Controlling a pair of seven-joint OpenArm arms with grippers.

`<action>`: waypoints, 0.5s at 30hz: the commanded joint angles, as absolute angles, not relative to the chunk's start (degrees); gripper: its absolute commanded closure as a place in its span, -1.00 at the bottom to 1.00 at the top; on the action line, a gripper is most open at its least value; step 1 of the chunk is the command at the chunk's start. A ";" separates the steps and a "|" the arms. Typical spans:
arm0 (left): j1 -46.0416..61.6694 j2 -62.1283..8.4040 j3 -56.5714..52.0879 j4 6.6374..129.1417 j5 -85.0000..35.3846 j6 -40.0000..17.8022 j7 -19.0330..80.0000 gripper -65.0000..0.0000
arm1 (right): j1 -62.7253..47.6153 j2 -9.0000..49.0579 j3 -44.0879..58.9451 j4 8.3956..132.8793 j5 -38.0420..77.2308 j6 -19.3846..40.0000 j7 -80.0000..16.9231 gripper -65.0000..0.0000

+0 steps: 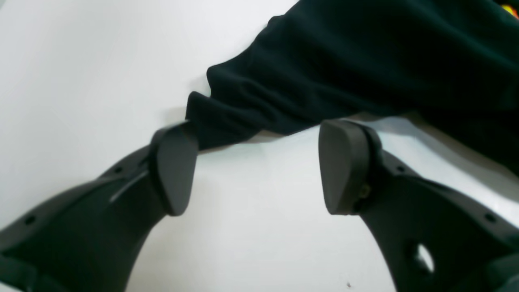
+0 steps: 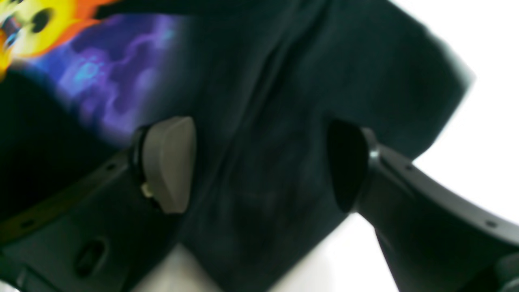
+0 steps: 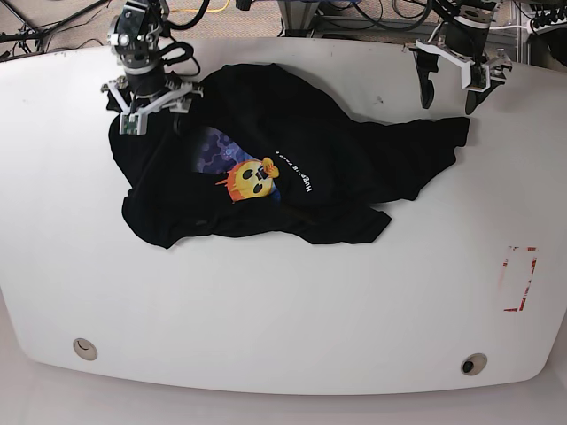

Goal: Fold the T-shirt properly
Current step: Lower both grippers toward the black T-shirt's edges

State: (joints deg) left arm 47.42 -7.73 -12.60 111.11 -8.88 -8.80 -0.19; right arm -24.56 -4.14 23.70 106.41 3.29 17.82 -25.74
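The black T-shirt point(image 3: 337, 168) lies crumpled on the white table point(image 3: 266, 301), with its orange-yellow flaming face print point(image 3: 252, 177) facing up. My left gripper point(image 3: 447, 104) is open and empty just beyond the shirt's right sleeve end. In the left wrist view the gripper point(image 1: 259, 170) hovers over bare table, with the cloth edge point(image 1: 365, 61) right in front of the fingertips. My right gripper point(image 3: 152, 113) is open above the shirt's far left part. In the right wrist view the gripper point(image 2: 259, 166) has black cloth point(image 2: 259, 101) between its fingers, and the blue-purple print point(image 2: 101, 73) is at the upper left.
A red-marked rectangle point(image 3: 520, 279) sits on the table at the right. Two round holes point(image 3: 85, 348) point(image 3: 473, 364) lie near the front edge. Cables and equipment line the table's back edge.
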 commanded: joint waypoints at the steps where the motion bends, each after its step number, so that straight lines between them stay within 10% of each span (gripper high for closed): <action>1: 47.86 -8.04 -12.80 112.03 -9.03 -8.51 -1.60 -0.35 | -23.39 -4.13 23.88 108.48 4.46 18.16 -26.03 -0.47; 15: 47.34 -7.70 -13.14 111.65 -8.87 -8.55 -1.88 -0.33 | -19.96 -4.72 22.48 109.97 3.75 19.26 -29.01 -0.47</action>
State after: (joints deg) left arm 46.92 -7.33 -12.78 110.89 -8.84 -8.80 -0.43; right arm -19.33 -4.93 22.39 109.21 3.27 18.68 -30.48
